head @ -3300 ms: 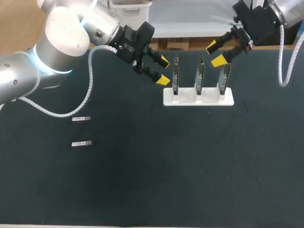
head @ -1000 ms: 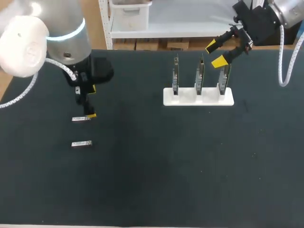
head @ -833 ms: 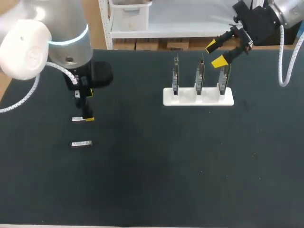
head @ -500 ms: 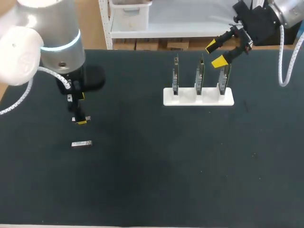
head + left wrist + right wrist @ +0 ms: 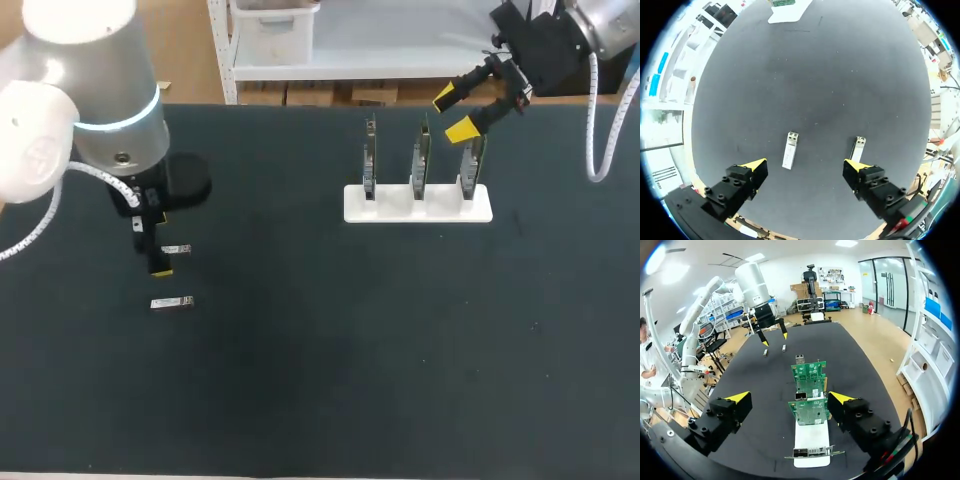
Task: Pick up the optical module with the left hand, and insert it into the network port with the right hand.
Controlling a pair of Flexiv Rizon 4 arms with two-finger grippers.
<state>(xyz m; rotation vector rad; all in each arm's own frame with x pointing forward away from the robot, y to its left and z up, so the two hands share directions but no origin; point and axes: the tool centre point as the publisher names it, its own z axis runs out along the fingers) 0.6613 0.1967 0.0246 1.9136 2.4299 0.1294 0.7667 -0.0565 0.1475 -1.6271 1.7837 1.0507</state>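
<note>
Two small silver optical modules lie on the left of the black table, the far one (image 5: 175, 249) and the near one (image 5: 172, 301). My left gripper (image 5: 154, 252) points down over them, open. In the left wrist view the gripper (image 5: 805, 167) has one module (image 5: 790, 150) just ahead between its fingers. The other module (image 5: 858, 146) lies just beyond one fingertip (image 5: 854, 165). Three green network cards stand upright in a white stand (image 5: 417, 203). My right gripper (image 5: 453, 113) hangs open above the rightmost card (image 5: 472, 160). In the right wrist view the gripper (image 5: 789, 399) holds nothing and looks down on the cards (image 5: 810, 375).
The dark mat (image 5: 400, 350) covers the whole table. Its back edge (image 5: 300, 106) runs just behind the white stand. The right wrist view shows my left arm's gripper (image 5: 772, 337) far off over both modules (image 5: 784, 347).
My left arm swung away from the card stand to the modules, then drifted left and toward the front edge in the last second. The right arm has not moved.
</note>
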